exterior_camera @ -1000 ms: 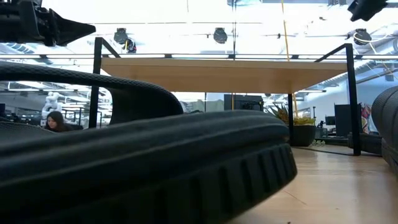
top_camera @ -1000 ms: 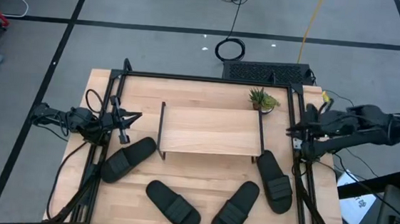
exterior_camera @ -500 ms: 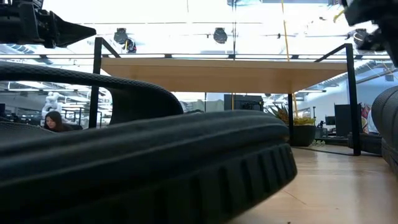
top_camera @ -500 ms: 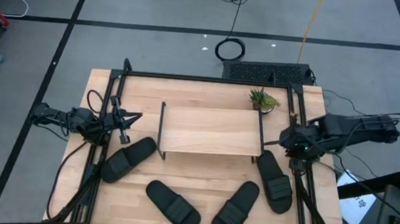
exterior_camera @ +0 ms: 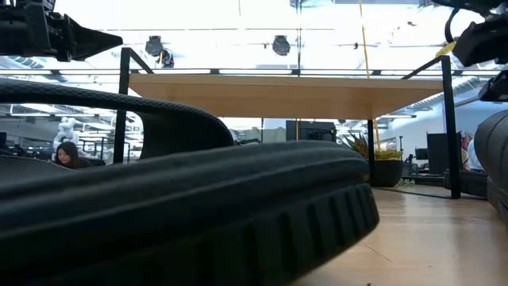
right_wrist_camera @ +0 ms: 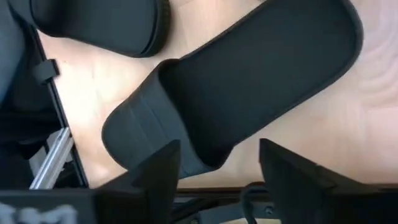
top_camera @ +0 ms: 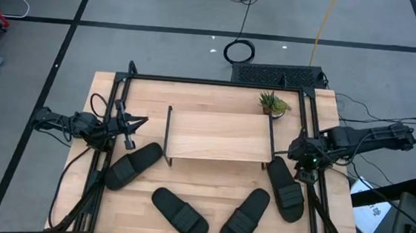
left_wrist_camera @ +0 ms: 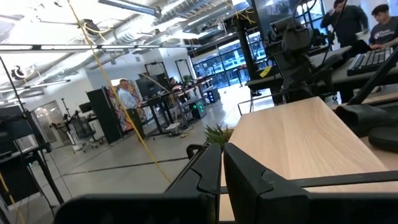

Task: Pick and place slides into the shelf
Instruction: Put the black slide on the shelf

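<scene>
Slides lie on the counter [top_camera: 211,172] in front of the shelf [top_camera: 217,136], none on it yet. The right pincer [right_wrist_camera: 217,165] hovers spread wide over the rightmost slide [top_camera: 286,187], fingers beside its strap. Best to drop straight down, straddle the sole edge, then clench firmly before lifting clear of the shelf leg. The left pincer [top_camera: 126,130] waits clenched and empty at the counter's left edge.
</scene>
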Motion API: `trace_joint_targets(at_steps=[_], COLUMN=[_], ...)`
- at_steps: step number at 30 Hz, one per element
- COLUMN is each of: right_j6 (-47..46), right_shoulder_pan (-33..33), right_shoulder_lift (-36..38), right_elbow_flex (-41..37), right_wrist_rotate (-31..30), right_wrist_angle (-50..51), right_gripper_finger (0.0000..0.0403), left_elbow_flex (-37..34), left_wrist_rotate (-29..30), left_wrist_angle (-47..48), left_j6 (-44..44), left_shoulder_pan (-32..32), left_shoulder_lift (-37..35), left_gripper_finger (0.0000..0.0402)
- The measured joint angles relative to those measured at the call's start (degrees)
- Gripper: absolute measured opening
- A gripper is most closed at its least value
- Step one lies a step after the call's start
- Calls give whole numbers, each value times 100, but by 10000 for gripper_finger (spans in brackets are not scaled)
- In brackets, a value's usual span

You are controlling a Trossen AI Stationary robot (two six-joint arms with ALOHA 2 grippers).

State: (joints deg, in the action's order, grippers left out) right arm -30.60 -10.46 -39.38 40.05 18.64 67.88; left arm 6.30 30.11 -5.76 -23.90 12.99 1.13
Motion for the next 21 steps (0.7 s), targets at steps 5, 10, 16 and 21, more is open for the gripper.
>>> trace_joint_targets(at_steps=[5,10,16,21], right_j6=[212,210,-1,-191], right_shoulder_pan=[0,-10,-120,-330], right_shoulder_lift=[-16,-87,-324,-343], right_elbow_flex=[0,0,-68,-588], right_wrist_rotate=[105,117,244,463], right_wrist_angle=[-162,-522,-687,-1295], right_gripper_finger=[256,258,258,258], left_elbow_flex=[1,1,1,0], left_wrist_rotate=[1,0,0,0], left_wrist_angle=[4,19,124,314], left_j6=[24,38,151,206], left_shoulder_pan=[1,0,0,0], left_shoulder_lift=[0,0,0,0], left_gripper_finger=[26,26,26,26])
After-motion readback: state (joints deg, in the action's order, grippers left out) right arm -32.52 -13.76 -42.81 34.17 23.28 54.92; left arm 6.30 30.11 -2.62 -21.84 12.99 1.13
